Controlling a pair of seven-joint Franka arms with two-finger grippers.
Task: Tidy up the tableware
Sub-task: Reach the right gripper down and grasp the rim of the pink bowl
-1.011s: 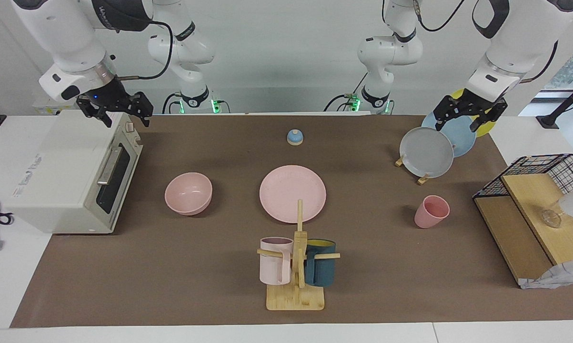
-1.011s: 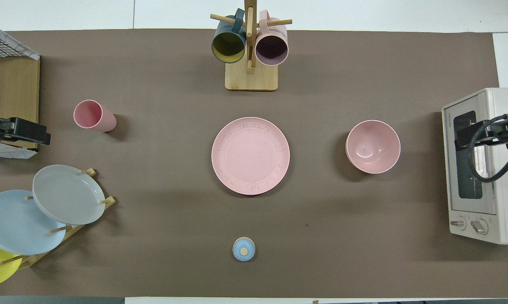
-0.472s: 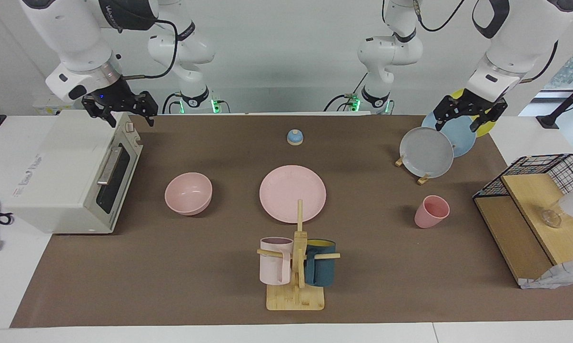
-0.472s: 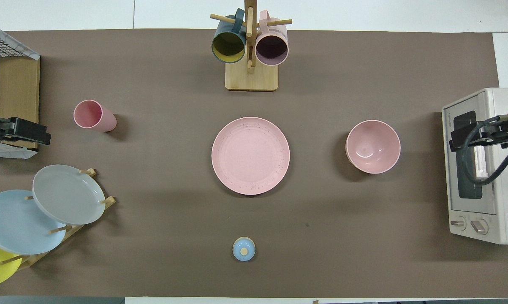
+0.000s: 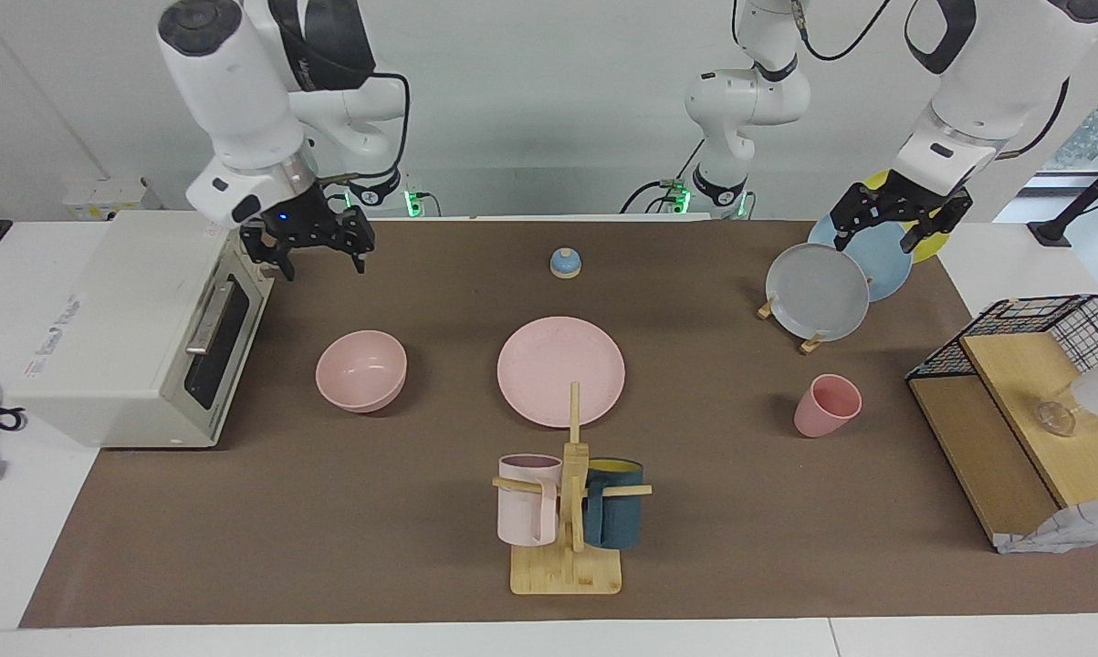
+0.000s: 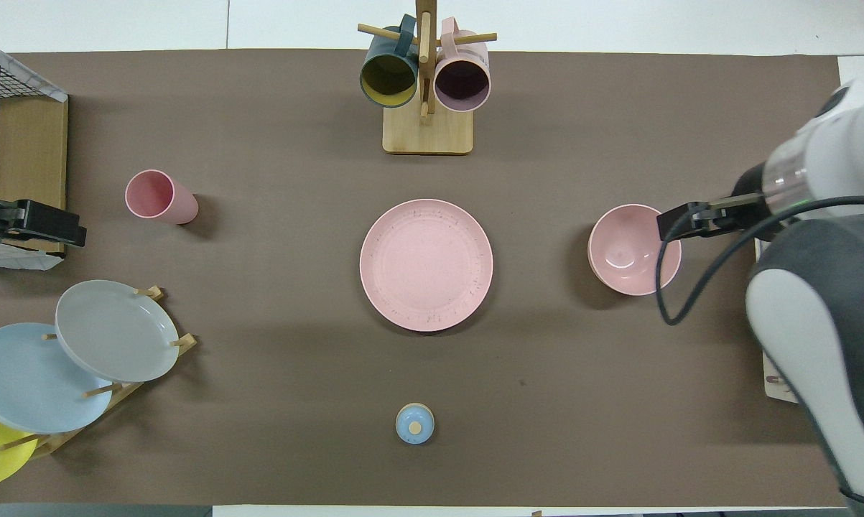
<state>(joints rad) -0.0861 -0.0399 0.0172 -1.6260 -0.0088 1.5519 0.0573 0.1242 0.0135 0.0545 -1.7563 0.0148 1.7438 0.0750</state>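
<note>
The pink plate (image 5: 560, 370) (image 6: 426, 264) lies flat at the middle of the mat. The pink bowl (image 5: 361, 370) (image 6: 633, 249) stands upright beside it toward the right arm's end. The pink cup (image 5: 826, 405) (image 6: 160, 196) stands toward the left arm's end. My right gripper (image 5: 318, 259) (image 6: 679, 221) is open and empty, raised over the mat between the oven and the bowl; from above it overlaps the bowl's rim. My left gripper (image 5: 888, 235) (image 6: 44, 224) is open and empty, and waits raised near the plate rack.
A toaster oven (image 5: 138, 328) stands at the right arm's end. A mug tree (image 5: 569, 511) (image 6: 426, 86) with two mugs stands farther out than the plate. There are also a plate rack (image 5: 818, 290) (image 6: 115, 330), a blue bell (image 5: 565, 263) (image 6: 414, 423) and a wire shelf (image 5: 1014, 392).
My right arm has swung from above the oven out over the mat and toward the bowl. The left arm and the tableware have not moved.
</note>
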